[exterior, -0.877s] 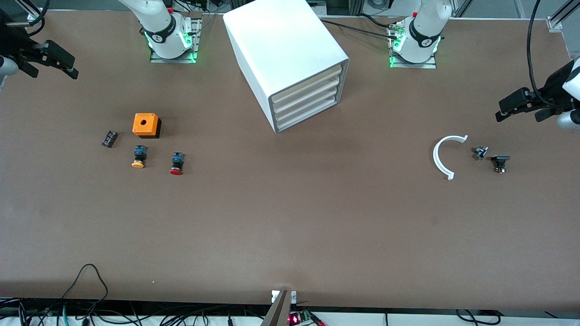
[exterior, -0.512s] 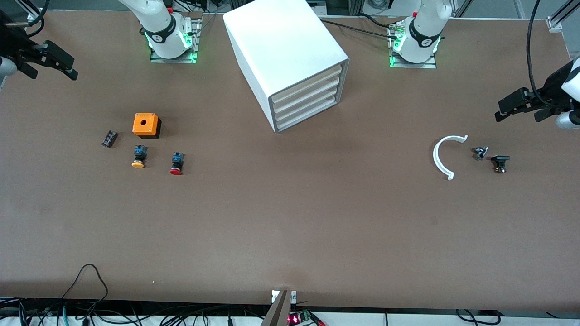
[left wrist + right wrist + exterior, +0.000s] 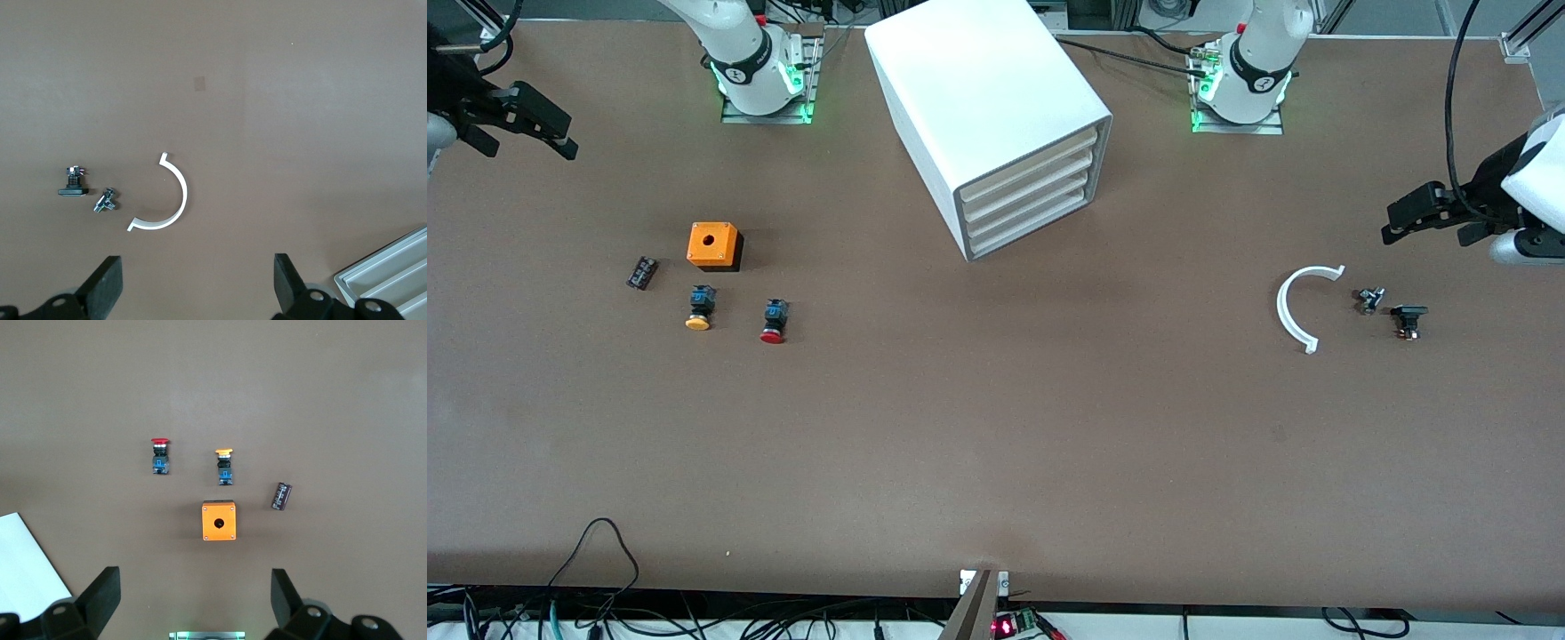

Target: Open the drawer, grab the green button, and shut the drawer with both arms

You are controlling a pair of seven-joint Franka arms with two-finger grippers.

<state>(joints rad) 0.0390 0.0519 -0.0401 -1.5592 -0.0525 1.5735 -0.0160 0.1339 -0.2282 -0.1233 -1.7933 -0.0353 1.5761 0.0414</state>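
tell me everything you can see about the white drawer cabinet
The cabinet is a big white box, smooth and matte like plastic or painted metal, with a grey rim around its front. It stands on the brown table between the two arm bases, turned at an angle so its front faces partly toward the left arm's end. Four shallow cream tray drawers are stacked in it, all shut, including the lowest drawer. Nothing touches it but the table.

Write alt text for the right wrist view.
The right tool, fingers wide open, hangs over a brown table above an orange box, a red-capped button, a yellow-capped button and a dark cylinder.
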